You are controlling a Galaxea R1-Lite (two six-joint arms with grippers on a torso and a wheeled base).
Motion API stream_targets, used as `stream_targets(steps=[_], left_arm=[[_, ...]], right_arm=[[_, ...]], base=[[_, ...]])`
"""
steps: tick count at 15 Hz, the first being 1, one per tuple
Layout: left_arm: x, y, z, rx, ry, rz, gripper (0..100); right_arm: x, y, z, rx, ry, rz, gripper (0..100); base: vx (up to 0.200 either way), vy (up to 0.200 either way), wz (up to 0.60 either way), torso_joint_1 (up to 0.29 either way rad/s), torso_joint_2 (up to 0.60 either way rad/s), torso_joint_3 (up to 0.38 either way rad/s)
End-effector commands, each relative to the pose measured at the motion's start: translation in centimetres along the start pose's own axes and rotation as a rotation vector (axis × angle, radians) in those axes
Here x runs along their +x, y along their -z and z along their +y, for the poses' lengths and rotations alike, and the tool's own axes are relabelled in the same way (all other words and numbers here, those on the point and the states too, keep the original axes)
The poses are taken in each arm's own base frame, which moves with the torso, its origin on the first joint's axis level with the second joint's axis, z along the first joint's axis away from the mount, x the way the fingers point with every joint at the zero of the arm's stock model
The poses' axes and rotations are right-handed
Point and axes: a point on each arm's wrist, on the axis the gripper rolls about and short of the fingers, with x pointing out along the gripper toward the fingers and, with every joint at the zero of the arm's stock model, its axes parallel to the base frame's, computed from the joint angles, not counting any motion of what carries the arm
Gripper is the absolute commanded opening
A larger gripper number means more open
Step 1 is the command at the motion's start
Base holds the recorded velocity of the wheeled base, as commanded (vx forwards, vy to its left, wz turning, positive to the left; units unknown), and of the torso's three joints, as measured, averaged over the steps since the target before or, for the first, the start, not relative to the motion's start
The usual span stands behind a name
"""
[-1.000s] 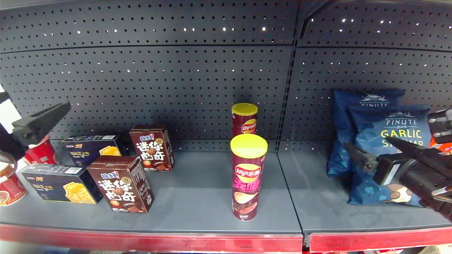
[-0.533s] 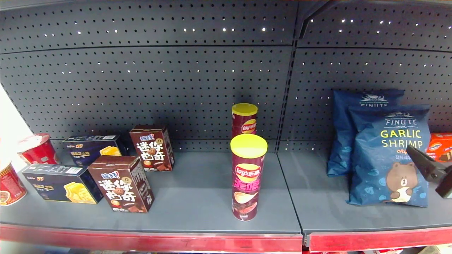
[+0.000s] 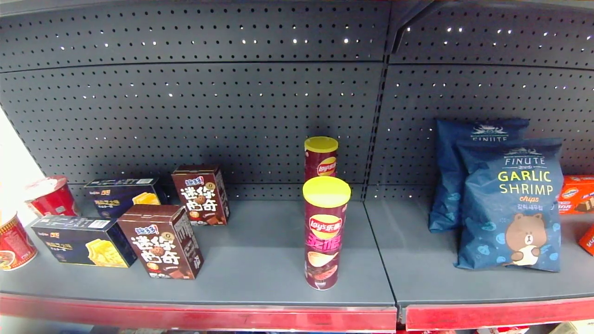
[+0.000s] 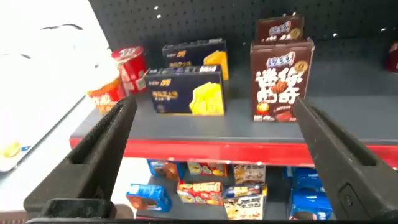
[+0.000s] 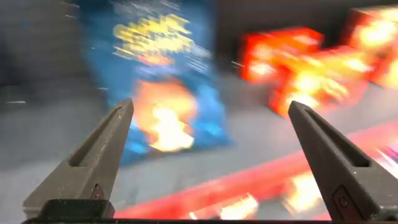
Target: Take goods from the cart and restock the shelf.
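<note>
The grey shelf [image 3: 260, 260] with a red front edge holds goods in rows. Two purple chip cans [image 3: 326, 232] with yellow lids stand one behind the other at its middle. To the left sit brown cookie boxes [image 3: 160, 241] and dark cracker boxes [image 3: 83, 241]. Two blue garlic shrimp chip bags [image 3: 508, 206] lean at the right. My left gripper [image 4: 211, 162] is open and holds nothing, out in front of the shelf edge facing the brown cookie box [image 4: 281, 81] and dark cracker boxes [image 4: 185, 90]. My right gripper [image 5: 211, 155] is open and holds nothing, facing a blue chip bag [image 5: 158, 81].
Red cup noodles [image 3: 48, 199] stand at the shelf's far left and orange boxes [image 3: 575, 192] at the far right. A lower shelf with small packages [image 4: 205, 193] lies beneath the red edge. Bare shelf floor lies between the cans and the bags.
Both grippers have drawn back out of the head view: the left left first, then the right withdrew to the right. The goods on the shelf have not moved.
</note>
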Motion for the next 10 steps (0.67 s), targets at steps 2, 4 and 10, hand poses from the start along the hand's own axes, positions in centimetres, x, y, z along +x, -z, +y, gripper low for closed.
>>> stream_targets(steps=[2,4,10], left_arm=[[-0.4,3.8,-0.5,-0.007,0.013,0.012,100],[-0.2,5.2,-0.9,-0.006,0.082,0.029,100],[0.5,8.2,-1.8,0.015,0.258,0.019,100]], right_arm=[[-3.0,1.4,-2.3,0.045,0.183,-0.05,100],[-5.5,4.2,-3.4,0.018,0.093,0.0,100],[-6.5,6.0,-2.9,-0.048,-0.307,0.078,100]], base=[[0.0,0.0,0.0,0.0,0.0,0.0],[0.0,0.0,0.0,0.0,0.0,0.0],[0.0,0.0,0.0,0.0,0.0,0.0]])
